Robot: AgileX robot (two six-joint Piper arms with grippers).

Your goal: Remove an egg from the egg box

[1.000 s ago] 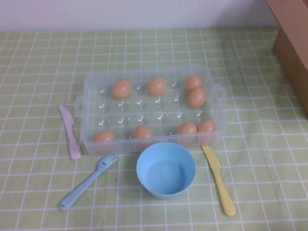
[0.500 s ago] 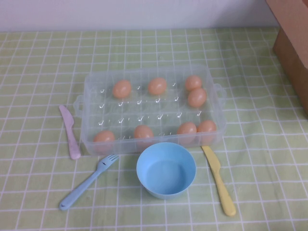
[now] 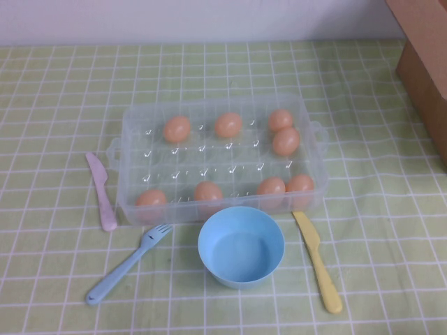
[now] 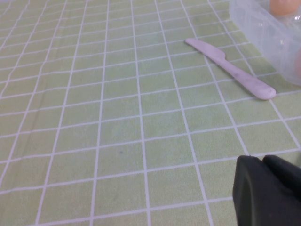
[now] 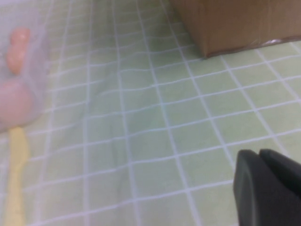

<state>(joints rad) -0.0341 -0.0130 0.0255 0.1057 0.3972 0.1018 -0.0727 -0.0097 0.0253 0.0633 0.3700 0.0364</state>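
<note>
Fingers of the left gripper [image 4: 270,188] and right gripper [image 5: 268,181] look closed, parked off the egg box [image 3: 220,202]; open wide, descend on the near-right egg [image 3: 301,183].

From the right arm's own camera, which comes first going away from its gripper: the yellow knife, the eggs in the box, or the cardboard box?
Right gripper, low over bare cloth; left gripper likewise.
1. Yellow knife, off to the side.
2. Egg box with eggs, past the knife.
3. Cardboard box: farther away than the egg box.
</note>
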